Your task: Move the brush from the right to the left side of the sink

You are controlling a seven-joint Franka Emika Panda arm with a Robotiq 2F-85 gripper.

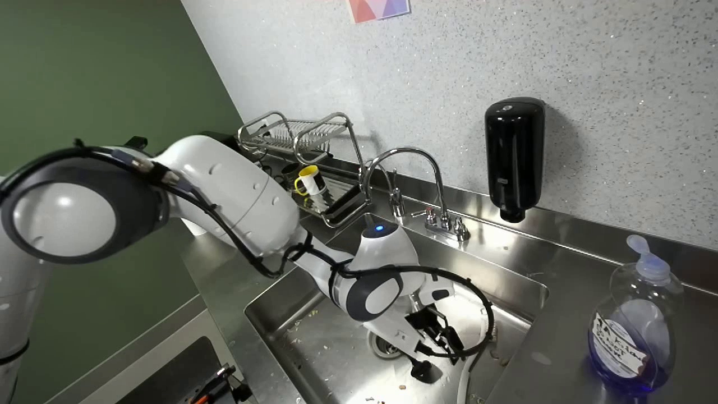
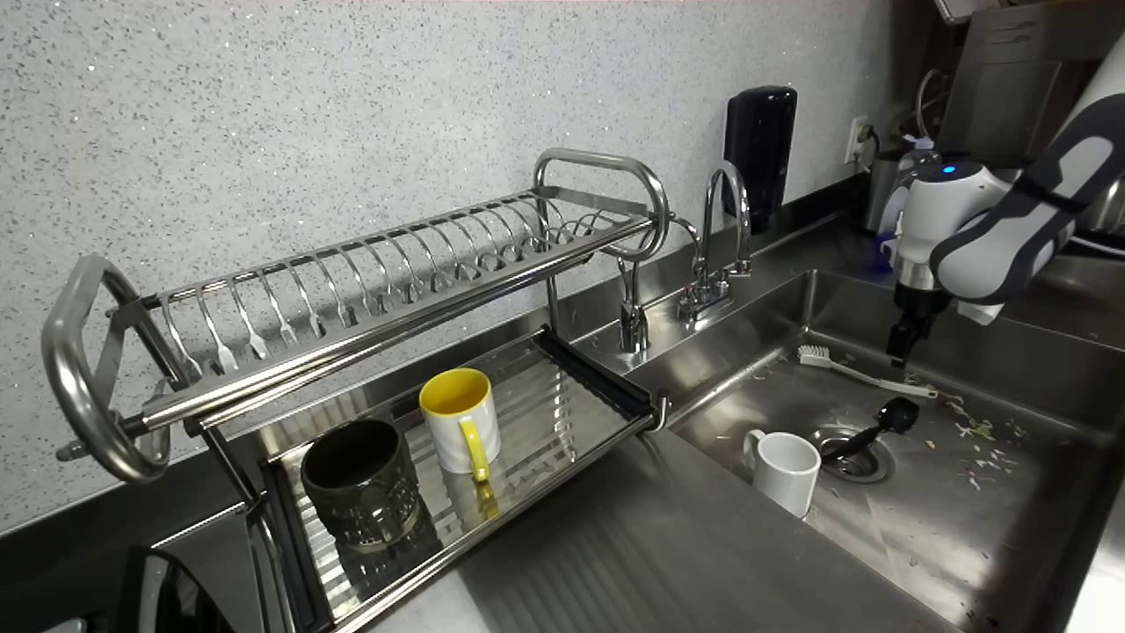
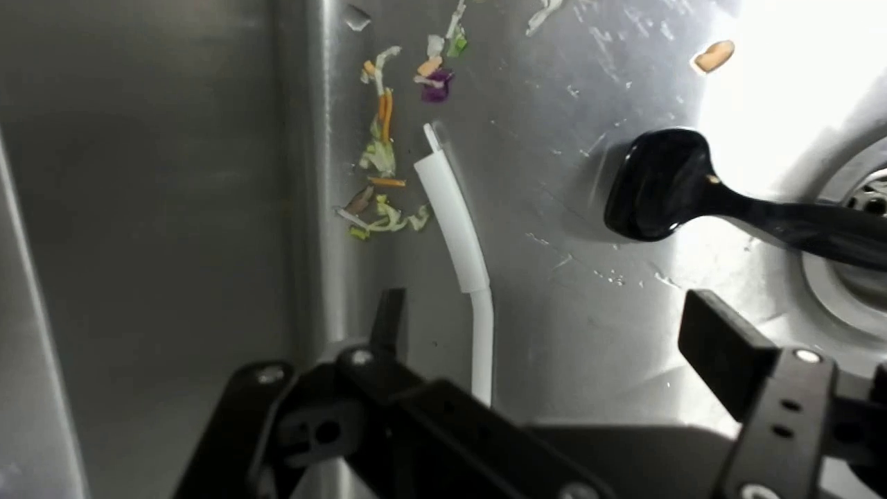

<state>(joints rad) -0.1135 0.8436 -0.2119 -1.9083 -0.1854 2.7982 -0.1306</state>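
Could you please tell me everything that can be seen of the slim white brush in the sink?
The slim white brush looks plastic. Pale bristles sit at one end; its long, bent handle has a narrow neck, thicker section and thin tip. It lies on the floor of the rectangular stainless steel sink, beside colourful food scraps. The open black gripper does not hold it.

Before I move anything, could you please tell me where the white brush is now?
In the wrist view, the white brush lies in the sink, just right of vegetable scraps and left of the black utensil.
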